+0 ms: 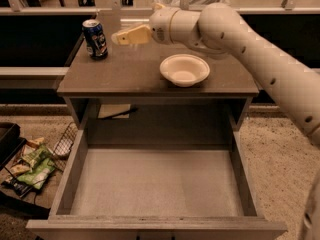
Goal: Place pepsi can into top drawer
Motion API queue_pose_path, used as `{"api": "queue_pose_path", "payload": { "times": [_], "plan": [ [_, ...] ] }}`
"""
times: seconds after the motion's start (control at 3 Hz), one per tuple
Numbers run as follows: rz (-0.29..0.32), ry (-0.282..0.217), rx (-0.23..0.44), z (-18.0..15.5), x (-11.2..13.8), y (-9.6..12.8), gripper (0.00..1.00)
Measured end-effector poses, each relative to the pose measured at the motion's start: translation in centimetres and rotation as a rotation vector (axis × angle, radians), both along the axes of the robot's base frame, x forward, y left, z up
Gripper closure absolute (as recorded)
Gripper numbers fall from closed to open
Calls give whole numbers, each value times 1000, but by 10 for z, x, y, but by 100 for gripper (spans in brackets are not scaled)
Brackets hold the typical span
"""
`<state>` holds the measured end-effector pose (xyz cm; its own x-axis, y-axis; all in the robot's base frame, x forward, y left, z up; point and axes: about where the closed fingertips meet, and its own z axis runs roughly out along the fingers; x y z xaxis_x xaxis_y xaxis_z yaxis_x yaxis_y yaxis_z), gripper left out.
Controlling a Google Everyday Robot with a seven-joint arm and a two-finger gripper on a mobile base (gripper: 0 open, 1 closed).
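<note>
the arm (280, 74) is cream-white, made of smooth rounded tubes and one bulbous joint, with small dark dots along its shell. the gripper (118, 37) at its end is pale yellow-tan, just beside the pepsi can (95, 39).

Upright can (95, 39) by gripper (120, 37); open drawer (155, 184)
</note>
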<state>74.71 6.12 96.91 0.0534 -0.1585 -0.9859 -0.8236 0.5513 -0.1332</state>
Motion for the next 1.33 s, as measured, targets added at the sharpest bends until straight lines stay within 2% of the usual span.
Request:
{"api": "queue_pose_path", "payload": {
  "times": [0.67, 1.0, 1.33],
  "plan": [
    [-6, 29, -1, -22, 49, 82, 0],
    [-24, 58, -25, -39, 80, 112, 0],
    [-37, 88, -33, -59, 95, 133, 0]
  ]
}}
